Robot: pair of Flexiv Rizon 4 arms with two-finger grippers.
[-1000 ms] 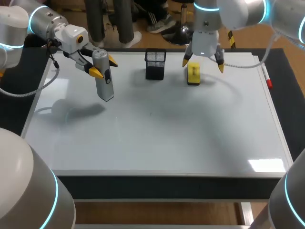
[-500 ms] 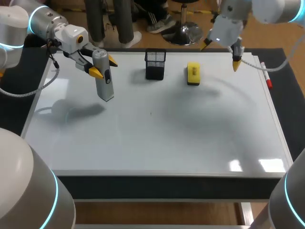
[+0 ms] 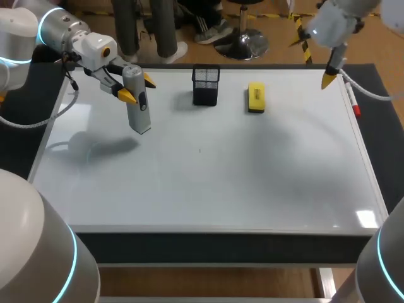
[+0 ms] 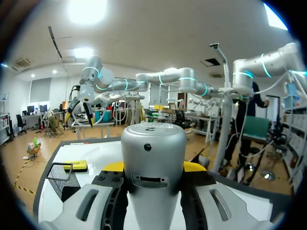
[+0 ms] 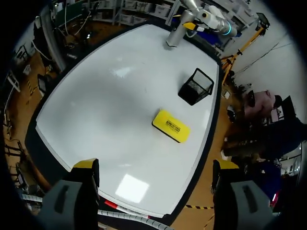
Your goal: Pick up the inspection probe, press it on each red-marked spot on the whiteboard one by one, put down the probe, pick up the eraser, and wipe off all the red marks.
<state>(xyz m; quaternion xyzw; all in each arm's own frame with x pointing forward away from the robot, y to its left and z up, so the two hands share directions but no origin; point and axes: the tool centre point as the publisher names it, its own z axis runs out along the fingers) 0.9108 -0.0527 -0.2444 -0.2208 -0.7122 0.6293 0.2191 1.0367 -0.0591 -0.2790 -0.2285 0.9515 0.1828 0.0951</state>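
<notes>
The left gripper (image 3: 139,88) is hanging over the far left part of the whiteboard (image 3: 208,183), and it is closing its two yellow-tipped fingers on the inspection probe (image 3: 137,106) from both sides. The probe is a grey cylinder, and the fingers are gripping it near its upper end. It is standing almost upright, leaning only a little. Its shadow (image 3: 95,148) is falling on the board apart from its lower end, so the probe seems to be hovering above the surface and not touching it. In the left wrist view the rounded grey body is filling the space between the two fingers.

The right gripper (image 5: 153,167) is hanging high, over the far right corner of the board. Its fingers are standing wide apart and nothing is sitting between them; the right wrist view is looking down between them onto the white surface.

The yellow eraser (image 3: 255,98) is lying flat on the board near the far edge. Just beside it, toward the left arm, a black mesh pen holder (image 3: 206,85) is standing upright, and the two are not touching. A marker with a red cap (image 3: 353,104) is lying along the right edge of the board, well apart from the eraser
</notes>
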